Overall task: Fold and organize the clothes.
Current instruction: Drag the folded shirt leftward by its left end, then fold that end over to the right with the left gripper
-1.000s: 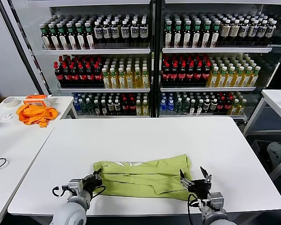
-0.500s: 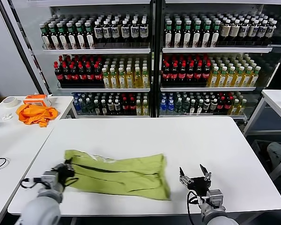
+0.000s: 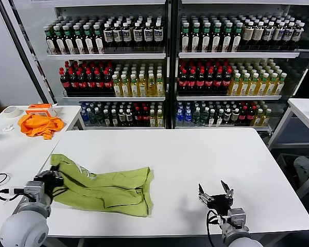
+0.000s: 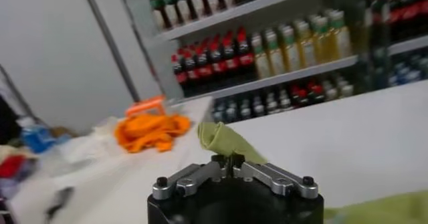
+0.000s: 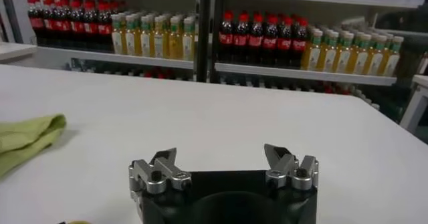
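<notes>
The lime yellow-green T-shirt (image 3: 105, 189) lies folded into a long band across the left front part of the white table (image 3: 195, 154), its left end at the table's left edge. My left gripper (image 3: 55, 177) is shut on that left end and holds it slightly raised; in the left wrist view a fold of the T-shirt (image 4: 224, 142) rises from between the closed fingers of the left gripper (image 4: 227, 160). My right gripper (image 3: 215, 189) stands open near the table's front right, apart from the cloth, with nothing between its fingers. In the right wrist view the T-shirt's end (image 5: 27, 138) lies well away from the right gripper (image 5: 222, 158).
A bright orange cloth (image 3: 39, 125) and an orange-and-white box (image 3: 39, 109) lie on a second white table (image 3: 10, 149) at the left, with a tape roll (image 3: 11, 111). Glass-fronted coolers full of bottles (image 3: 165, 62) stand behind. Another table corner (image 3: 305, 110) shows at the right.
My left gripper has dragged the T-shirt leftwards across the table, from the front middle to the left edge. The right gripper has stayed in place, open.
</notes>
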Controlling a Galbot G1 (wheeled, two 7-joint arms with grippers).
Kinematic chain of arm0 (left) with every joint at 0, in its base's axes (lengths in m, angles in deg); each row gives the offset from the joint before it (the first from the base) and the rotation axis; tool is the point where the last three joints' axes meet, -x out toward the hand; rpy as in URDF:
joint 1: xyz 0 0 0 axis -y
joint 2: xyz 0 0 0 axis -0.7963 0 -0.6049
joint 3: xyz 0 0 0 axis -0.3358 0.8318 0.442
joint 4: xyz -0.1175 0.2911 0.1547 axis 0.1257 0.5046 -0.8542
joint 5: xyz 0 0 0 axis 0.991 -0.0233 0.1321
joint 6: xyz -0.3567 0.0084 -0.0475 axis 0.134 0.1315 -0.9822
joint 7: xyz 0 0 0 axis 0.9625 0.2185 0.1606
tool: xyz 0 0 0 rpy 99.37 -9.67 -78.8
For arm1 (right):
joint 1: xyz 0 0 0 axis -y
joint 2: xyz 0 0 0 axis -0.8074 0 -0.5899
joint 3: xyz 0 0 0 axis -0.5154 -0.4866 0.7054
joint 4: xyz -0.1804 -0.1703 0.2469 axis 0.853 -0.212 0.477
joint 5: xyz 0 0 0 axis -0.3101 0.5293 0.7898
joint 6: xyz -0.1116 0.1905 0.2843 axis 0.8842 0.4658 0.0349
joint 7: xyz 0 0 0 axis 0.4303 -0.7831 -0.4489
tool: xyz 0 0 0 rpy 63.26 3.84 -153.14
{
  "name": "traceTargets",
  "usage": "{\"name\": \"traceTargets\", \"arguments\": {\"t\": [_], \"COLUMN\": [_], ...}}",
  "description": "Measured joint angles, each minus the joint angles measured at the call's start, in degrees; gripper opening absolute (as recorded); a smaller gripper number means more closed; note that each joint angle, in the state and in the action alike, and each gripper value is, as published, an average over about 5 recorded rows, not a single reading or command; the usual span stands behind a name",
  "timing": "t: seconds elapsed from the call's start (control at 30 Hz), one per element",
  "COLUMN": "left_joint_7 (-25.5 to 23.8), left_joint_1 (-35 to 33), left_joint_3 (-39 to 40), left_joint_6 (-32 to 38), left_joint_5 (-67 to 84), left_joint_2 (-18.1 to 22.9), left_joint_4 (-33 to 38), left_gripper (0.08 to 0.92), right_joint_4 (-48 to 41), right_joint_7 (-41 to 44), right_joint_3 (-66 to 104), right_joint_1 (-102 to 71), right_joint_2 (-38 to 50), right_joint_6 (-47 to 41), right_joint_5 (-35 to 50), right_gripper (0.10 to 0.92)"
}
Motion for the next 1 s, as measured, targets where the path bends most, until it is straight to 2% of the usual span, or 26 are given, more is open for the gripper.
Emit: {"name": "traceTargets", "arguments": {"t": [0.33,1.0], "left_joint_7": [1.05,2.36], "left_joint_1": [3.50,10.71], "left_joint_3": [6.88,17.96], "left_joint_6": [-0.19,-0.27], "left_joint_5": [9.29,14.39], "left_joint_2": [3.12,10.49], "left_joint_4": [1.84,-1.67], "left_gripper": [0.094,0.094], "right_joint_4": [-0.16,-0.38], "right_joint_7": [-0.47,-0.40], "right_joint_3": [-0.39,0.23], "right_joint_1": [0.66,-0.64], "right_joint_2": [-0.70,-1.35], "right_joint_6": [-0.94,-1.26], "right_joint_5": [-0.94,-2.40], "right_gripper": [0.823,0.823]}}
